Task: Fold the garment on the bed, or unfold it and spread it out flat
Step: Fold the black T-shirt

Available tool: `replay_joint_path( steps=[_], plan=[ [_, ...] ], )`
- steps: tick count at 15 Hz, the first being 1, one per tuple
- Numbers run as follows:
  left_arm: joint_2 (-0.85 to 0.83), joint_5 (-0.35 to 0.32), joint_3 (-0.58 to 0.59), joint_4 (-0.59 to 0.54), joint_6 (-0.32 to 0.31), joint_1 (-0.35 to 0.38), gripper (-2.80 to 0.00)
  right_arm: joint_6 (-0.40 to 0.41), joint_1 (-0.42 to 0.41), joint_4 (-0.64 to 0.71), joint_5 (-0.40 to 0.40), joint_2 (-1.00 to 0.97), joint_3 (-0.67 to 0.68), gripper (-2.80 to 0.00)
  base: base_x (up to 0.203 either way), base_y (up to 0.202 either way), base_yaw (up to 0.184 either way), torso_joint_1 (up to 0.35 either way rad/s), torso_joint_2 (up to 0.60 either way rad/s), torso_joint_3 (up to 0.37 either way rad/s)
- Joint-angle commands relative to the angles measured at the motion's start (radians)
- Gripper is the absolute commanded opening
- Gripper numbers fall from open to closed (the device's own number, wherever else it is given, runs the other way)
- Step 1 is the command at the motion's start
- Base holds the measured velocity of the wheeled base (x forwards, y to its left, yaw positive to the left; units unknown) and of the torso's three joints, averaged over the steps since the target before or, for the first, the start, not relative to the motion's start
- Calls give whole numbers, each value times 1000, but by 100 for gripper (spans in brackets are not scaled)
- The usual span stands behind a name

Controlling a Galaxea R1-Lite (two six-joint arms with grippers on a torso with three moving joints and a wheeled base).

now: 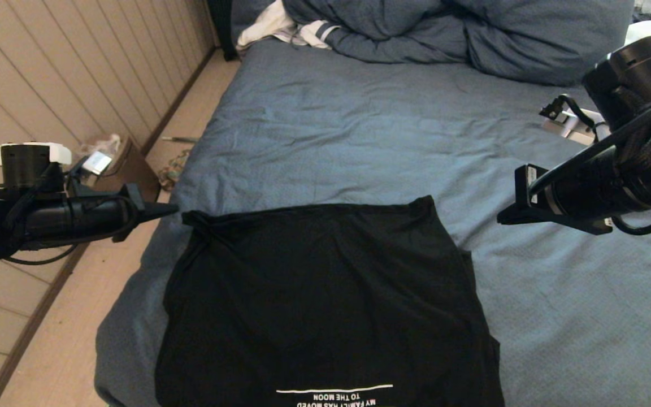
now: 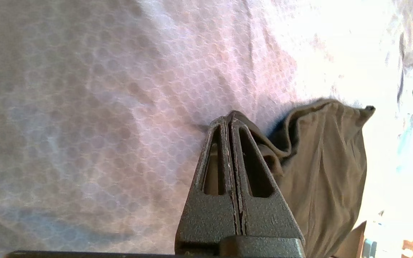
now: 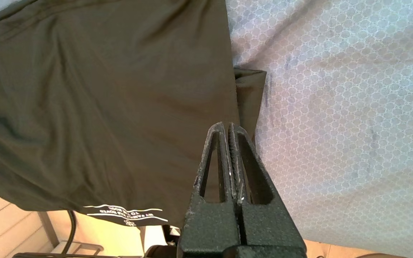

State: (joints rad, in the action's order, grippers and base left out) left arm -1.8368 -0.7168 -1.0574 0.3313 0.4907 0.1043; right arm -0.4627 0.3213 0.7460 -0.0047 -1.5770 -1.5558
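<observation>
Now, left fingers (image 1: 170, 210): pressed together, at my garment's (image 1: 325, 299) far-left corner.
Right fingers (image 1: 506, 217): closed on nothing, hovering right of the garment.
Garment: spread on the bed's (image 1: 359, 130) near edge, lettering toward me.
Beyond: blue duvet (image 1: 461, 34) at the bed's far end.

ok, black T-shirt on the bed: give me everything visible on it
The black short-sleeved T-shirt lies mostly flat on the slate-blue bed sheet at its near end, thin soft fabric with light wrinkles. White lettering under a white line shows at its near edge. A sleeve pokes out on the right side. Its far left corner is bunched at the tip of the shut left gripper; whether it is pinched cannot be told. The shut right gripper hangs clear.
</observation>
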Motion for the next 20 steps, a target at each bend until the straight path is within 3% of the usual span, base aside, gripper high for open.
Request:
replay_joint_path(
  steps=[1, 8, 10, 13, 14, 20],
  plan=[
    [5, -11, 4, -1, 5, 2, -280, -1, 6, 3, 0, 17, 9, -280, 0, 0, 0, 0, 0, 0],
    [217, -86, 115, -11, -64, -18, -280, 3, 17, 1, 1, 21, 39, -280, 0, 0, 0, 0, 0, 0],
    [222, -178, 133, -16, -62, -18, -280, 1, 25, 2, -4, 25, 98, -280, 0, 0, 0, 0, 0, 0],
    [189, -205, 114, -51, -60, -18, -280, 13, 28, -5, -7, 46, 240, -280, 0, 0, 0, 0, 0, 0],
    [180, -205, 113, -52, -60, -18, -280, 28, 33, -20, -7, 52, 288, 0, 0, 0, 0, 0, 0, 0],
    [159, -207, 113, -49, -60, -18, -280, 84, 69, -196, 4, 23, 442, 0, 0, 0, 0, 0, 0, 0]
  ],
)
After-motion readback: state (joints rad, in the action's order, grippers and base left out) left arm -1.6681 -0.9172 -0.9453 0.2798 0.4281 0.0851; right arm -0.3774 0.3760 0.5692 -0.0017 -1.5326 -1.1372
